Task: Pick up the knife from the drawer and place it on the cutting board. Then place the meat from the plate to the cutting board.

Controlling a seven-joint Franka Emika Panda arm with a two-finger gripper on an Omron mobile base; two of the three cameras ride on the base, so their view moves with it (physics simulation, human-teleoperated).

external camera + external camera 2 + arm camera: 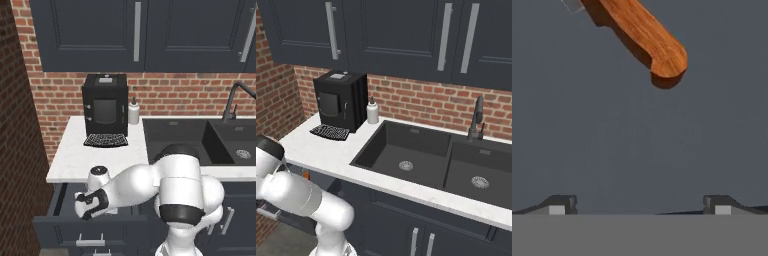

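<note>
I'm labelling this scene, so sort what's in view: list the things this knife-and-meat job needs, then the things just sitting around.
Job things:
- knife, orange handle, lying on the drawer floor
- drawer, pulled open below the counter
- end effector, open, above the drawer floor, short of the knife

Just sitting around:
- coffee machine
- white bottle beside it
- sink
- tap

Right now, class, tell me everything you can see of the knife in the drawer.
In the hand view the knife shows its orange, wood-grained handle with a rounded, slightly hooked butt end, running diagonally from the top edge down to the right. Only a sliver of pale blade shows at the top left corner. It lies flat on the drawer's dark grey floor, casting a shadow beside it. Nothing else touches it; the open gripper is apart from it.
</note>
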